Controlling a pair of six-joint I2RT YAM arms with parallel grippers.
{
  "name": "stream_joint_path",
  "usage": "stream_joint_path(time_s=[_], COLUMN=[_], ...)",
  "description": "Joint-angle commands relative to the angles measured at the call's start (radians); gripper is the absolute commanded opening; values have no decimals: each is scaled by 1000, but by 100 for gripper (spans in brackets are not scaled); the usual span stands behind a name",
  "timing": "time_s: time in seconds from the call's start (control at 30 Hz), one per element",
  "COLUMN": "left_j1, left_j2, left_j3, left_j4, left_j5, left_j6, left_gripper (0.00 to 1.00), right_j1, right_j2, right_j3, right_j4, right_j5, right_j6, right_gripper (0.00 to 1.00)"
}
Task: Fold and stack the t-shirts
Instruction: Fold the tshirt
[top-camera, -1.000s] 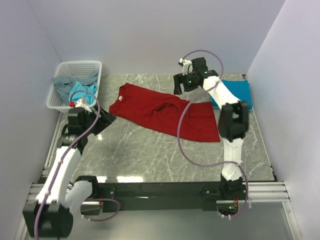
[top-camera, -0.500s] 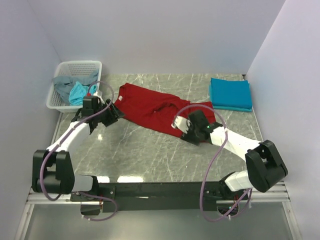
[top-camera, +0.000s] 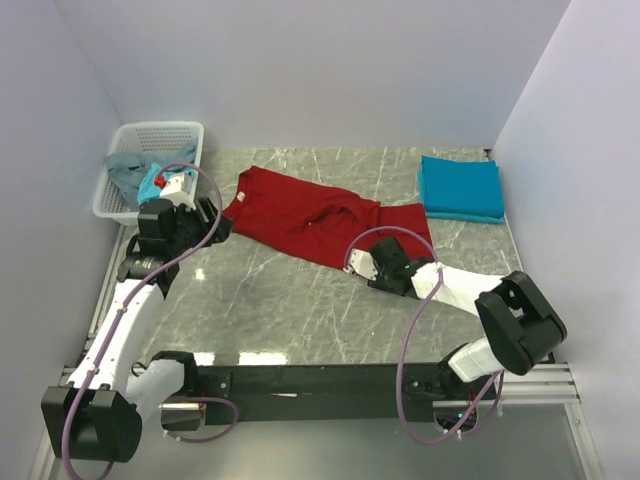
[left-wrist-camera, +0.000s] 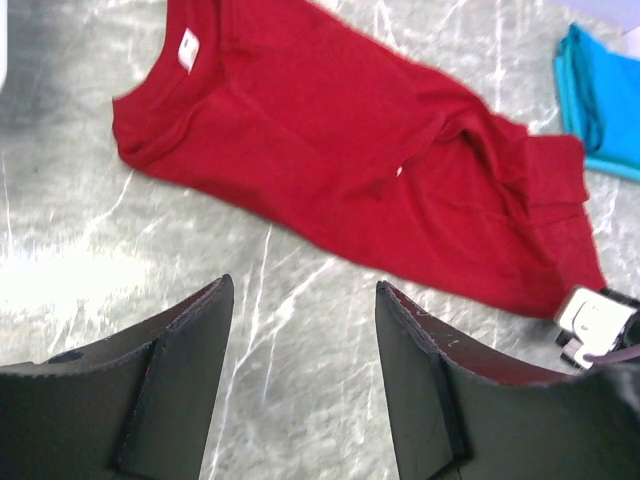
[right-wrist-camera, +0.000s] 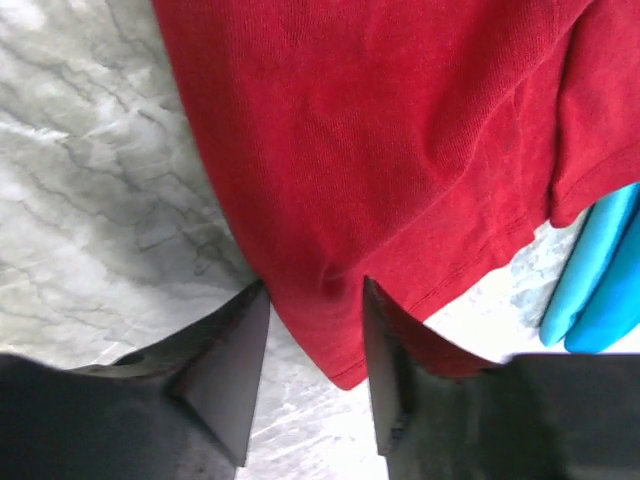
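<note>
- Currently the dark red t-shirt (top-camera: 300, 215) lies spread but wrinkled across the middle of the counter (top-camera: 280, 310). Its collar points toward 10 o'clock and its hem toward 4 o'clock.
- Change: within the last second the right gripper (right-wrist-camera: 315, 285) has swung from above the far side of the shirt, at 1 o'clock, down to the hem corner at 5 o'clock. Its jaws have narrowed on the way.
- Right gripper state: jaws part spread, one on each side of a strip of hem cloth. The gap looks wider than the cloth, so it is judged not yet to be pinching.
- Left gripper (left-wrist-camera: 305, 290) state: jaws spread, nothing between them. It hovers over bare counter at 9 o'clock of the shirt, near the collar but apart from it.
- Meaning: the first fold is judged to be only starting. A hem grasp is forming and no collar-side grasp has begun.
- The teal-blue t-shirt (top-camera: 460, 188) lies folded at 2 o'clock of the red shirt, near it.
- The basket (top-camera: 160, 127) at 10 o'clock holds the grey and light turquoise shirts (top-camera: 130, 168), not yet folded.
</note>
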Motion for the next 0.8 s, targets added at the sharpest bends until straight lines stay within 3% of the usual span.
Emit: stream_joint_path(time_s=[0.0,0.1,0.27,0.33,0.43,0.77], left_j1=[-2,-2,-2,-2,-1,-1], left_j2=[-7,-7,-21,-28,-30,-30], left_j3=[-13,-8,-5,-5,-5,-11], left_j4=[-13,-16,-21,-19,-19,-15], left_j5=[-22,-24,-33,-36,-39,-32], left_j6=[41,44,51,53,53,56], left_gripper=[64,64,64,65,65,65], right_j1=[20,38,98,174,298,569], right_j2=[37,58,102,110,127,233], right_j3=[24,47,111,128,165,392], right_j4=[-8,-42,-135,-169,-203,-376], right_j5=[8,8,-36,-62,-88,-380], right_j6=[32,44,85,122,171,217], right_gripper=[47,38,13,0,0,0])
